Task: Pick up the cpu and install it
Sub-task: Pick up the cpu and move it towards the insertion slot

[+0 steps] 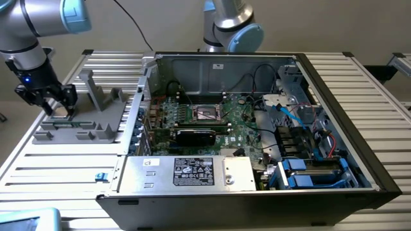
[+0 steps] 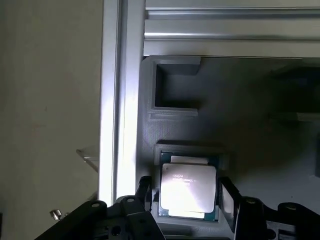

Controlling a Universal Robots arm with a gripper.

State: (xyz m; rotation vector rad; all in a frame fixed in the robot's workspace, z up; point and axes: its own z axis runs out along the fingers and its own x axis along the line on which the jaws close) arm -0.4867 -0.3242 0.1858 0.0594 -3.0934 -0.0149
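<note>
At grey fixture (image 1: pixel 96 127), spread gripper (image 1: pixel 59 109) straddles cpu (image 2: pixel 188 190); contact unclear.

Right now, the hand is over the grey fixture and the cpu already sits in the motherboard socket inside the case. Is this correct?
One thing is wrong. The hand is over the grey fixture, but the cpu is not in the motherboard socket. It lies in the fixture, between the hand's open fingers. The wrist view shows this.
</note>
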